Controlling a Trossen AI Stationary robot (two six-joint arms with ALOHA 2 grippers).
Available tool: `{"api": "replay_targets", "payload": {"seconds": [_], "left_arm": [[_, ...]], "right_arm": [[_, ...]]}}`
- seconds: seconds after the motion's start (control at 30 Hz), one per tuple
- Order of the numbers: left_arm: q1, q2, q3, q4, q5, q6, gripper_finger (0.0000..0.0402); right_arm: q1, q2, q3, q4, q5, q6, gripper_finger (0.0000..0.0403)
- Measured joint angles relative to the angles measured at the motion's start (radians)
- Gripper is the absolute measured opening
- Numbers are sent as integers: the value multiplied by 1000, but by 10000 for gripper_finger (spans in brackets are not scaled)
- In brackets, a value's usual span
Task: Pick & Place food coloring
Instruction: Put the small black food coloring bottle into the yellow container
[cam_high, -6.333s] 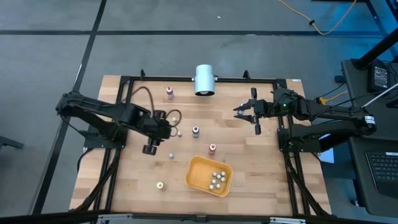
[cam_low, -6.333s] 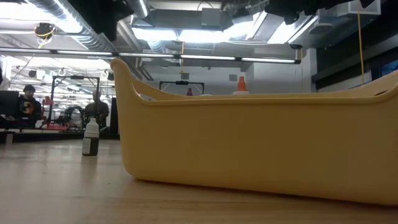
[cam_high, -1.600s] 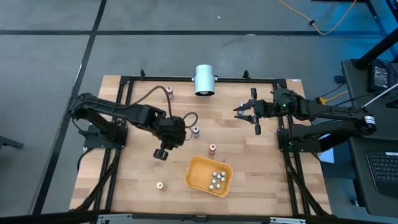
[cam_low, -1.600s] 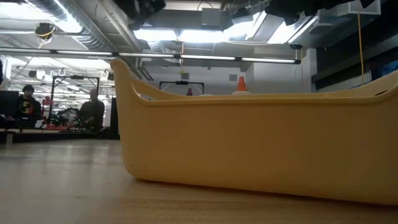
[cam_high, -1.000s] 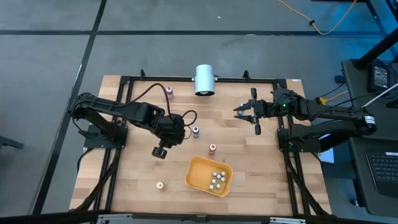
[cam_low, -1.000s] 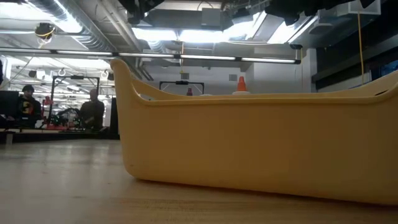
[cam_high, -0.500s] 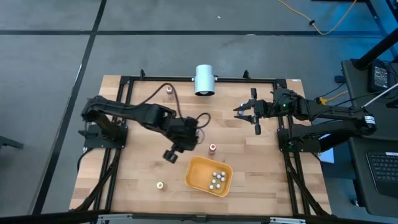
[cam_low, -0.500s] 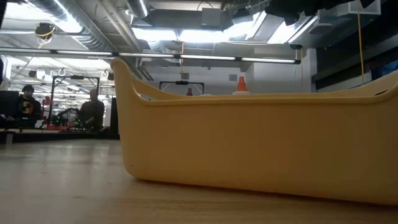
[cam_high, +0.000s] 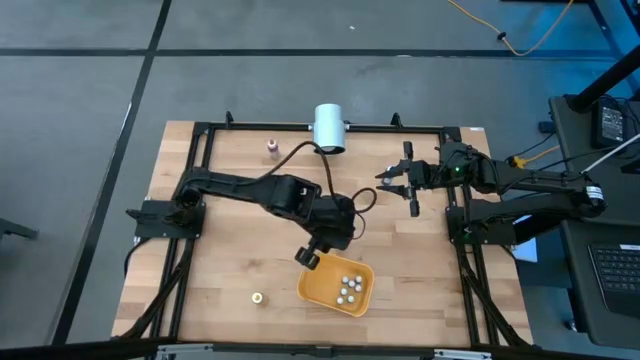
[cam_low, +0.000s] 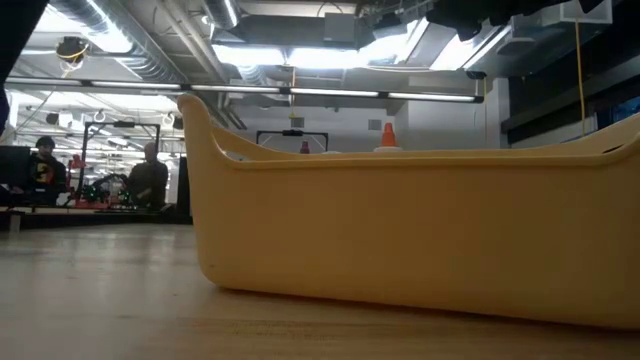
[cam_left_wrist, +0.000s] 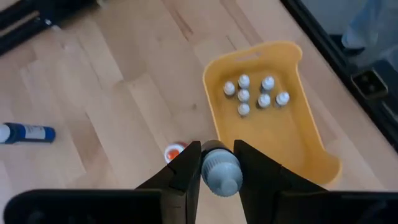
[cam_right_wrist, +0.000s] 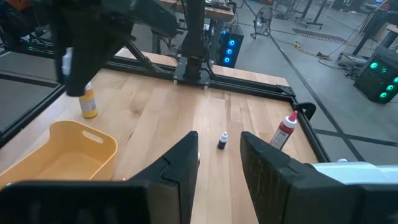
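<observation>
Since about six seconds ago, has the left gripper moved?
Yes. The left gripper has moved from the table's left-centre toward the shallow orange plastic tray, now at its far-left corner, jaws shut on a tiny white-capped bottle.

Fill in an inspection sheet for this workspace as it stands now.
Surface: wooden table, no spills seen.
Job's things: several small bottles in the orange tray; a pink-topped bottle at the far edge; a yellow-topped bottle near the front; a blue bottle standing upright.
Clutter: white cylinder at the far edge.
Grippers: left gripper shut on a grey-capped bottle, beside the tray; right gripper open, holding nothing, over the table's right part.
Cables: black cable looping off the left arm; yellow cable on the floor.
Surroundings: people far behind the table.
</observation>
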Motion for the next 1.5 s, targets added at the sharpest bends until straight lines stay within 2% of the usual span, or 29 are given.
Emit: {"api": "replay_targets", "payload": {"seconds": [0.47,1.0,1.23,1.5], "left_arm": [[-2,20,2,5,-24,-104,87],[-40,180,2,61,155,-108,85],[-39,222,-6,129,160,-102,85],[-46,302,-9,126,160,-118,86]], "right_arm": [[0,0,0,0,0,0,123],[0,0,0,-7,0,0,123],[0,0,0,-7,0,0,123],[0,0,0,-24,0,0,123]]}}
